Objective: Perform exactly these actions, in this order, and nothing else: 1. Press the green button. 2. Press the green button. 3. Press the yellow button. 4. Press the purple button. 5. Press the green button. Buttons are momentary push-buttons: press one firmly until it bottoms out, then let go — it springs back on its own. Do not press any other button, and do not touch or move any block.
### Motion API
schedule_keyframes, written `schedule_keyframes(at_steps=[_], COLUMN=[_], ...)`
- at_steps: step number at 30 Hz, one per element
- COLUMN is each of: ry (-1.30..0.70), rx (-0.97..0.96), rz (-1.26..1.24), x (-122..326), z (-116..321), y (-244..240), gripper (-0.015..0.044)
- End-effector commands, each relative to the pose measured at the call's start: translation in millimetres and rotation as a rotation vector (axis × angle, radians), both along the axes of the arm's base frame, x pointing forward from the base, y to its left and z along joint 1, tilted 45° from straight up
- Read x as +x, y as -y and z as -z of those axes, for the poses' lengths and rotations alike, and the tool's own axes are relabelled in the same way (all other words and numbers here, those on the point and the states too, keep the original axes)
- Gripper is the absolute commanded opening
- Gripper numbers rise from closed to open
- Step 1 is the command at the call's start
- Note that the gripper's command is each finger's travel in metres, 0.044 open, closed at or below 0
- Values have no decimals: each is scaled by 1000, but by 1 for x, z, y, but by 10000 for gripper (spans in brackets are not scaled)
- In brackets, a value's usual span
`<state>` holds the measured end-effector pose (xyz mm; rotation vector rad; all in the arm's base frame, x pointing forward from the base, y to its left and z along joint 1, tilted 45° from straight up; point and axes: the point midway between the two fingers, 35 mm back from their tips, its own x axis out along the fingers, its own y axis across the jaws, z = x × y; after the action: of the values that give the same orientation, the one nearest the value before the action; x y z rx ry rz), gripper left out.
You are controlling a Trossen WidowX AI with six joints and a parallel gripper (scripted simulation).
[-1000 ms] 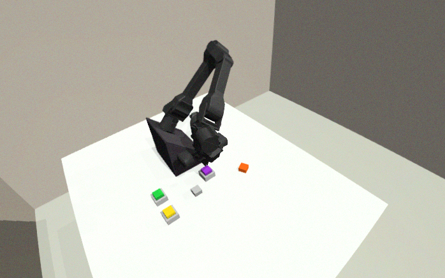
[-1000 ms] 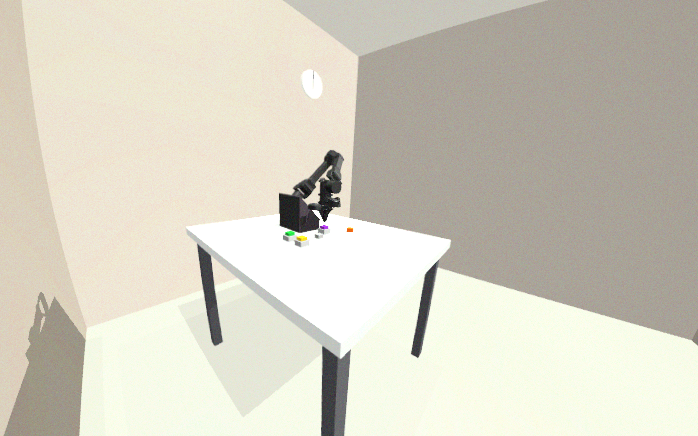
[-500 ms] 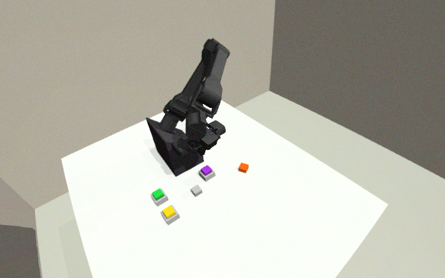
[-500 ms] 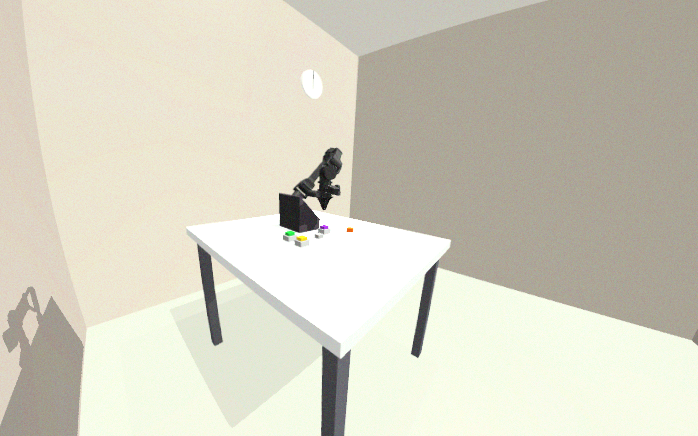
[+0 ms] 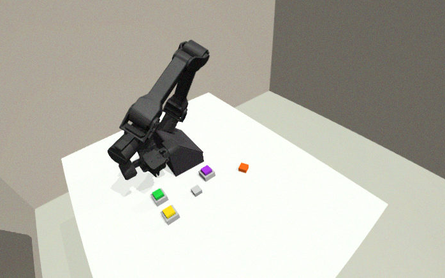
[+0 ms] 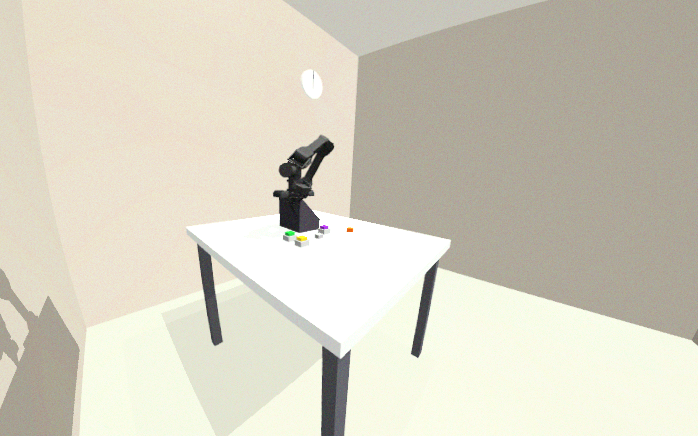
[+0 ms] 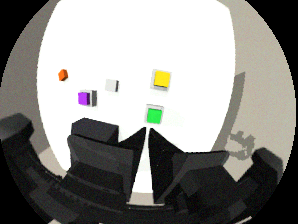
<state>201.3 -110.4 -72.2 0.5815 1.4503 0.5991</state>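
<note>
In the top view, the arm is seen raised high above its dark base (image 5: 182, 152), with the gripper (image 5: 148, 169) hanging just off the base's left front corner, above the white table (image 5: 286, 224). The fingers are drawn together and nothing is held between them. The green button (image 5: 158, 194) is found in front of the base and slightly to its left, apart from the gripper. The yellow button (image 5: 169, 212) is placed just beyond the green one, farther from the base. The purple button (image 5: 206, 170) sits close to the base's right front corner. A grey block (image 5: 196, 190) lies between the purple and green buttons, and an orange block (image 5: 243, 167) is set well to the right of the base.

In the exterior view, the base (image 6: 295, 213) is seen at the table's far side, with the green button (image 6: 289, 234), yellow button (image 6: 301, 238) and purple button (image 6: 323, 228) clustered before it.

In the wrist view, the closed fingertips are pointed toward the green button (image 7: 154, 115), which appears just beyond them, not touched.
</note>
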Motion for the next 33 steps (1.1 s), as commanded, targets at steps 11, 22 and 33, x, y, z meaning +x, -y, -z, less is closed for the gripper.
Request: schedule_keyframes(at_steps=[11, 22, 33], ry=[6, 7, 7], rx=[9, 9, 11], rz=[-16, -16, -16], x=[-8, -7, -7], z=[62, 69, 82], y=[-32, -39, -51], gripper=[20, 20, 20])
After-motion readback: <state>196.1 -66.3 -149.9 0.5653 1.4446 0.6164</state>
